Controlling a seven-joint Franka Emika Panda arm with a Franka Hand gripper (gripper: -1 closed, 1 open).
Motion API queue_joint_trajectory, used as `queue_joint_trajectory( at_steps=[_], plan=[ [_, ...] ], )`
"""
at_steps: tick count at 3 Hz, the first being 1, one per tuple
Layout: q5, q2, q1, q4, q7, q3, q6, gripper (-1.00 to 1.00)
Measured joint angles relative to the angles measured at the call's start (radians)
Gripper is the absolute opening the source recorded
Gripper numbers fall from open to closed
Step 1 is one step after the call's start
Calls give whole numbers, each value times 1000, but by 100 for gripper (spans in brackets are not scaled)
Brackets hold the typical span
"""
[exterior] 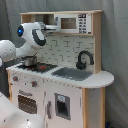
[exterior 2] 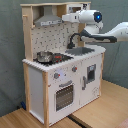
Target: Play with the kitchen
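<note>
One kitchen (exterior: 60, 75) stands on a wooden floor (exterior 2: 100, 110) against a grey backdrop in both exterior views. It carries one pot (exterior 2: 44, 56) on the stovetop, one black faucet (exterior: 84, 59) over one sink (exterior: 74, 73), one grey hood (exterior 2: 49, 20) and one oven door (exterior 2: 64, 95). The single white arm (exterior 2: 112, 31) reaches level across the upper shelf, its gripper (exterior 2: 67, 18) close beside the hood. Whether the jaws are spread or pressed together cannot be told. No writing is legible.
</note>
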Motion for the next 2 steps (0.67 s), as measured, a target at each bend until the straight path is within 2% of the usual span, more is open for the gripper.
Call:
queue_joint_trajectory(
  at_steps=[1, 2],
  plan=[
    [0, 0, 0, 0, 0, 0, 0, -100],
    [0, 1, 30, -38, 0, -38, 1, -100]
  ],
)
